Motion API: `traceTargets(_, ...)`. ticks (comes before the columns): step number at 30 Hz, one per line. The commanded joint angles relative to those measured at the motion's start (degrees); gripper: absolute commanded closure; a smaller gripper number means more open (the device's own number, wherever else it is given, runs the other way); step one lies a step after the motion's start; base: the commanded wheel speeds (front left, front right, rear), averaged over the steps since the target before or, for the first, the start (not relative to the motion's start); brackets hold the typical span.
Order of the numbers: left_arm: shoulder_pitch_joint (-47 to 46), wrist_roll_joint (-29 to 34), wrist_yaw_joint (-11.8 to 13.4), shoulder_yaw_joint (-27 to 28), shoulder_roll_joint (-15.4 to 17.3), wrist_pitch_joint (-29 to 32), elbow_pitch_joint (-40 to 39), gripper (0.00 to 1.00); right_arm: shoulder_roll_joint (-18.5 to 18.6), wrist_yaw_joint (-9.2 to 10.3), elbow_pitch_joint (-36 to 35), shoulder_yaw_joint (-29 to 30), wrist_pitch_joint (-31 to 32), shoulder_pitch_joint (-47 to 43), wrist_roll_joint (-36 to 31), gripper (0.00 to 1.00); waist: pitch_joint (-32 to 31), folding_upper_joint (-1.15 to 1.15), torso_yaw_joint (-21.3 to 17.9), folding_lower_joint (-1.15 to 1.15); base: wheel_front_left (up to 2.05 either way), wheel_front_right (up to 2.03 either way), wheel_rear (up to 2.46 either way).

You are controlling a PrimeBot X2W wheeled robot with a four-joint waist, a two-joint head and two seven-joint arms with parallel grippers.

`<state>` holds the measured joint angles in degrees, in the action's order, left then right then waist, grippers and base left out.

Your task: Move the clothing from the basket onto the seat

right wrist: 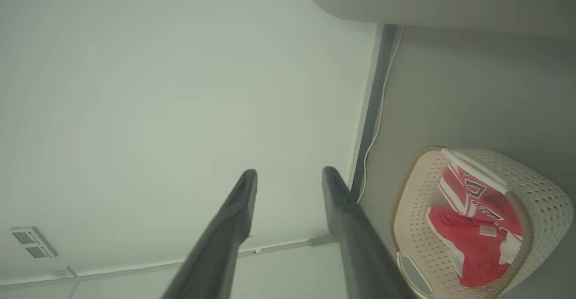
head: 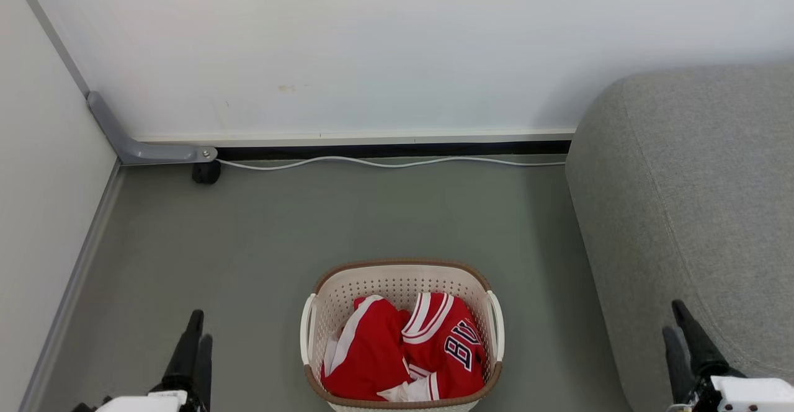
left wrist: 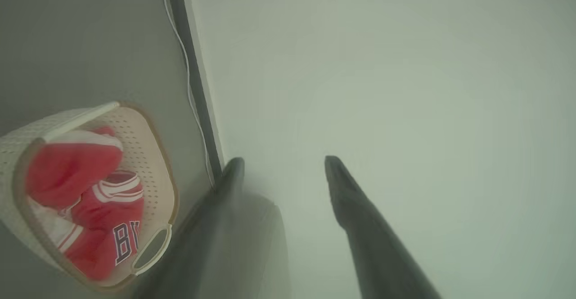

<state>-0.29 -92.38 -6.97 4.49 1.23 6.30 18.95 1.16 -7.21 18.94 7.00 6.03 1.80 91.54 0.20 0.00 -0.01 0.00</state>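
The cream perforated basket (head: 400,265) with a brown rim stands on the floor just in front of me. The red clothing (head: 372,356) with white trim lies crumpled inside it, and one piece shows navy block letters. The light-grey seat (head: 695,201) fills the right side, its near corner beside the basket. My left gripper (head: 200,328) hangs low to the basket's left, open and holding nothing. My right gripper (head: 673,316) is low on the right, in front of the seat, also open and holding nothing. The left wrist view shows the basket (left wrist: 153,155), the clothing (left wrist: 72,168) and parted fingers (left wrist: 342,191).
A white wall panel closes the back and another wall runs down the left. A white cable (head: 384,162) lies along the wall's foot. A grey bracket (head: 146,150) with a black caster (head: 206,172) sits in the back left corner. Grey floor (head: 310,226) spreads around the basket.
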Motion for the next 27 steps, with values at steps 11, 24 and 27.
traceTargets(11, -2.53, 0.53, -0.05, -1.18, 0.4, -1.86, 0.17, 0.0, 1.11, -0.02, -0.84, -0.49, -0.18, 2.33, -0.66, 0.0, 0.02, 0.0, -0.07, 0.02, 0.0, 0.0, 0.0)
traceTargets(24, -4.62, 5.49, -0.1, -2.09, 0.54, -4.07, 0.84, 0.0, 3.62, -0.05, -0.94, -4.06, -2.97, 4.69, -3.06, 0.0, 0.12, 0.0, -0.16, 0.0, 0.0, 0.0, 0.0)
traceTargets(27, -4.97, 7.41, -0.11, -2.3, 0.57, -4.58, 0.74, 0.0, 4.53, -0.06, -0.79, -5.55, -3.96, 5.32, -3.96, 0.0, 0.14, 0.0, -0.17, 0.0, 0.0, 0.0, 0.0)
